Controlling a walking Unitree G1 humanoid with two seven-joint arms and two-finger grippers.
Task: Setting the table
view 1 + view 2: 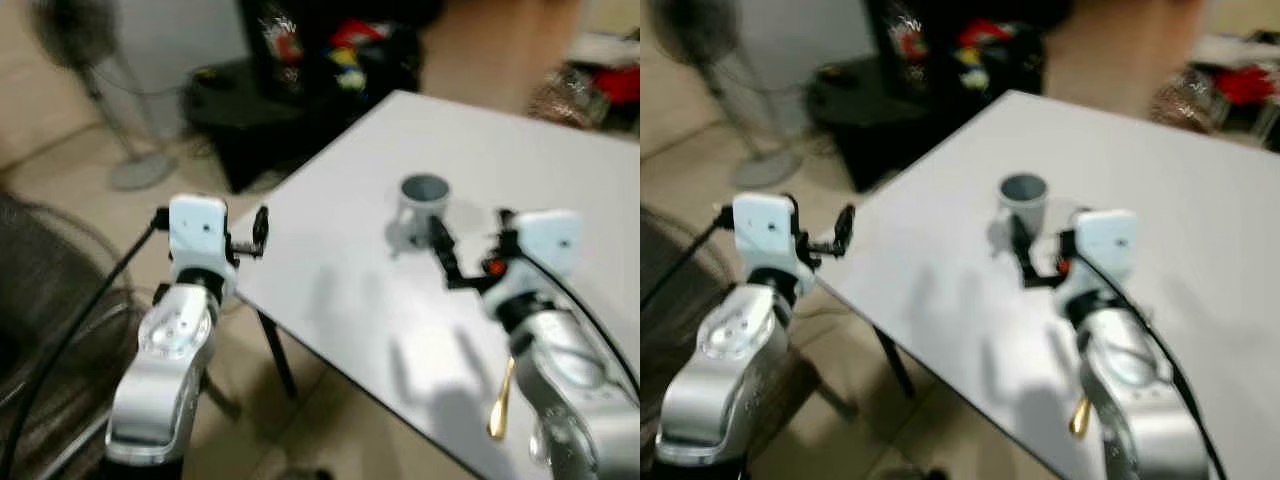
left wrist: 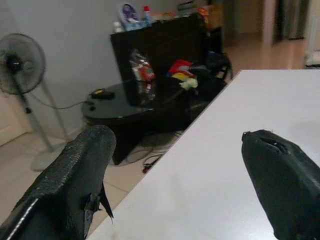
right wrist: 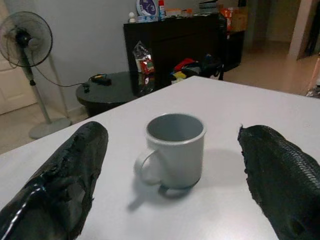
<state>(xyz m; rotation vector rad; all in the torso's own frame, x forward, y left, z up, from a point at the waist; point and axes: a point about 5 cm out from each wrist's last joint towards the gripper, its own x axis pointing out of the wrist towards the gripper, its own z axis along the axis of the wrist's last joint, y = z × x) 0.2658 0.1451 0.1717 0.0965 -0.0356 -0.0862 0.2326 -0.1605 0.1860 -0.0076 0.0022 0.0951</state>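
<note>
A grey mug [image 1: 424, 200] stands upright on the white table [image 1: 340, 300], its handle toward the robot's left. My right gripper [image 1: 470, 235] hovers just short of it, open, and in the right wrist view the mug [image 3: 175, 150] sits between and beyond the two black fingers [image 3: 65, 180]. A gold spoon [image 1: 502, 400] lies on the table under my right forearm. My left gripper [image 1: 212, 215] is held at the table's left edge, open with nothing between its fingers [image 2: 75, 175].
A standing fan [image 1: 100, 60] is at the far left. A low black table [image 1: 250, 100] and a dark cabinet with colourful bags lie beyond the table's corner. A dark chair [image 1: 40, 300] is at my left. A black table leg [image 1: 275, 350] shows below the edge.
</note>
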